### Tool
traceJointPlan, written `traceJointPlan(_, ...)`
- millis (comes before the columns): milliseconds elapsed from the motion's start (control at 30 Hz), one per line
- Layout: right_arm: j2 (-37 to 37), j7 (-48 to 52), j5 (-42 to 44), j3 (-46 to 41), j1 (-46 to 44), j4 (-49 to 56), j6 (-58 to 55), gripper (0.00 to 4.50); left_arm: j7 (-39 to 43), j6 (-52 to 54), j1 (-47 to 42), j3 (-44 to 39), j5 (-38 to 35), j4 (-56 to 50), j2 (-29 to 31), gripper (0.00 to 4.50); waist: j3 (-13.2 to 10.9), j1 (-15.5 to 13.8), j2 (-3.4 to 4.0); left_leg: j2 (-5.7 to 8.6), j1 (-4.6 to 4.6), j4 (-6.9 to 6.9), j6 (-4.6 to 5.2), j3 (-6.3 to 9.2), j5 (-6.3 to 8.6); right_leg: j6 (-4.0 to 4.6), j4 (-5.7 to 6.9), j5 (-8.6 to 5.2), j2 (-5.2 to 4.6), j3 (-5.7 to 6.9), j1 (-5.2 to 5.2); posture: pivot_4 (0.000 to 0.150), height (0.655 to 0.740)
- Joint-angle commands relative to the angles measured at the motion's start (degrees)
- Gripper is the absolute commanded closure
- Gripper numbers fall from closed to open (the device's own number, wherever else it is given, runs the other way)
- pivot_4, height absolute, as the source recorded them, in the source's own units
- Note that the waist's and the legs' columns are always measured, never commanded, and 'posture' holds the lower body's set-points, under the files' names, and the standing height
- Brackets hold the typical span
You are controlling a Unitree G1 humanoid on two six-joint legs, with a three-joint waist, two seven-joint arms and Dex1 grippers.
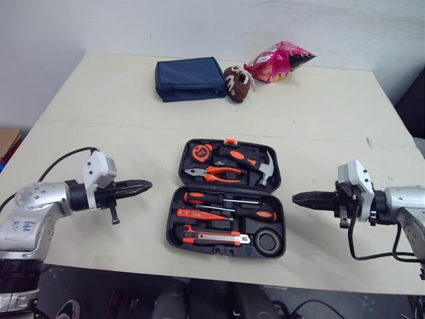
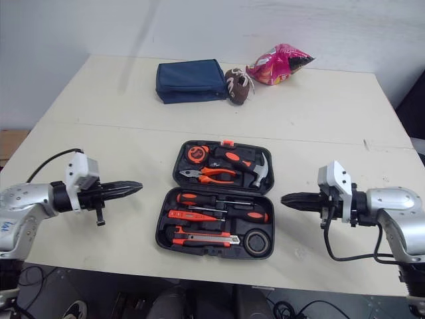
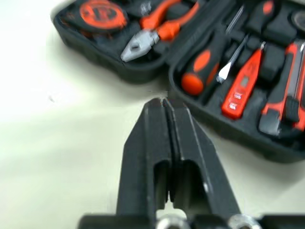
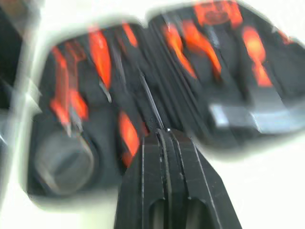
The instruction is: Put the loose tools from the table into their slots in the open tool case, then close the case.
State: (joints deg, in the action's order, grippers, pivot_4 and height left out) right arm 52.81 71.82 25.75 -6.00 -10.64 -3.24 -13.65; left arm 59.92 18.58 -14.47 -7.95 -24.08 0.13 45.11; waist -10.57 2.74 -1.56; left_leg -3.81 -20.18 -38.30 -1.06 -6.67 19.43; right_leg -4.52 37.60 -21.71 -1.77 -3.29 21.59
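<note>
A pale cream table (image 1: 99, 100) spans most of the frame, and a faint seam (image 1: 133, 126) crosses it from side to side just above the middle. An open black case (image 1: 206, 248) lies flat at lower centre, its lid half toward the top of the frame. Near the top edge of the table, a dark blue pouch (image 1: 190, 78) sits centre-left. A small brown shoe (image 1: 238, 82) touches its right end, and a pink snack bag (image 1: 279, 61) lies just right of the shoe.
</note>
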Motion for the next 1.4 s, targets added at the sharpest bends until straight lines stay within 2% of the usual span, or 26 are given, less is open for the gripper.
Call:
traceJointPlan(33,-2.9,-2.2,-3.3,1.6,-0.7,-2.4,2.8,4.50,-3.3,-2.8,-2.8,4.3,4.7,3.0,-3.4,4.43,0.0,0.1,-0.01,-0.01,-0.01,-0.06,0.02,-0.03,-0.02,-0.04,0.04,0.02,0.03,-0.03,0.02,0.150,0.7400)
traceJointPlan(267,-9.3,-7.3,-8.7,6.6,-6.1,-3.7,2.8,4.50,-4.7,-3.2,-7.4,10.1,9.1,7.2,-8.4,4.43,0.0,1.2,0.02,-0.17,0.05,-0.24,-0.14,-0.14,-0.10,-0.06,0.40,0.04,0.22,-0.16,0.13,0.150,0.7400)
traceJointPlan(500,-12.5,-7.0,-9.1,9.8,-8.9,-1.6,0.6,4.50,-6.8,-2.9,-10.9,12.1,11.5,9.7,-11.9,4.43,0.0,0.3,0.01,-0.19,-0.05,-0.38,-0.13,-0.09,-0.09,-0.06,0.38,0.04,0.18,-0.09,0.17,0.150,0.7400)
traceJointPlan(767,-14.6,-9.0,-11.4,9.9,-13.3,-5.2,1.1,4.50,-10.9,-2.6,-15.8,12.1,13.8,13.3,-16.1,4.43,0.0,0.3,0.01,-0.18,-0.09,-0.65,-0.11,-0.08,-0.07,-0.08,0.58,0.04,0.17,-0.08,0.16,0.150,0.7400)
traceJointPlan(1000,-13.7,-8.3,-12.8,9.4,-14.5,-8.1,2.7,4.50,-10.9,-2.4,-16.6,11.2,14.7,14.2,-15.8,4.43,0.0,0.3,0.01,-0.19,-0.11,-0.68,-0.11,-0.08,-0.07,-0.08,0.61,0.04,0.16,-0.08,0.19,0.150,0.7400)
traceJointPlan(1133,-9.0,-6.6,-8.3,3.8,-13.1,-5.8,-4.1,4.50,-9.0,-0.7,-13.8,6.1,12.5,11.6,-10.1,4.43,0.0,0.5,0.02,-0.20,-0.14,-0.67,-0.11,-0.09,-0.07,-0.08,0.64,0.04,0.17,-0.10,0.26,0.150,0.7400)
traceJointPlan(1167,-7.2,-5.4,-7.2,3.2,-12.2,-4.6,-6.2,3.84,-8.0,0.1,-13.1,5.1,11.4,10.5,-8.7,4.22,0.0,0.5,0.02,-0.20,-0.20,-0.64,-0.12,-0.10,-0.07,-0.08,0.67,0.04,0.17,-0.11,0.36,0.150,0.7400)
traceJointPlan(1200,-5.6,-3.8,-7.2,3.2,-11.5,-3.7,-5.7,3.64,-7.2,1.3,-12.4,4.2,10.2,9.0,-7.5,3.91,0.0,0.5,0.03,-0.21,-0.23,-0.63,-0.12,-0.10,-0.07,-0.08,0.72,0.04,0.17,-0.10,0.42,0.150,0.7400)
traceJointPlan(1233,-4.5,-2.8,-7.3,3.4,-11.0,-3.2,-5.2,3.16,-6.6,2.2,-11.9,3.7,9.4,7.9,-6.7,3.58,0.0,0.5,0.03,-0.22,-0.26,-0.61,-0.13,-0.10,-0.07,-0.08,0.72,0.04,0.17,-0.10,0.46,0.150,0.7400)
traceJointPlan(1300,-3.3,-2.8,-6.6,2.0,-10.4,-1.7,-5.0,2.15,-5.2,2.8,-11.0,2.8,7.7,5.2,-5.2,2.70,0.0,0.4,0.03,-0.24,-0.26,-0.60,-0.13,-0.10,-0.07,-0.07,0.70,0.04,0.17,-0.08,0.45,0.150,0.7400)
traceJointPlan(1333,-3.0,-3.8,-4.6,0.5,-10.5,-0.4,-8.8,1.70,-5.4,4.3,-11.1,1.9,6.7,4.2,-4.9,2.26,0.0,0.4,0.03,-0.24,-0.26,-0.62,-0.13,-0.10,-0.07,-0.08,0.70,0.04,0.16,-0.09,0.43,0.150,0.7400)
traceJointPlan(1400,-1.1,-9.8,1.0,-2.7,-14.4,3.5,-29.4,0.60,-8.8,12.7,-13.2,-0.1,5.4,2.2,-3.5,1.29,0.0,0.4,0.03,-0.22,-0.22,-0.68,-0.12,-0.09,-0.06,-0.08,0.73,0.04,0.14,-0.09,0.34,0.150,0.7400)
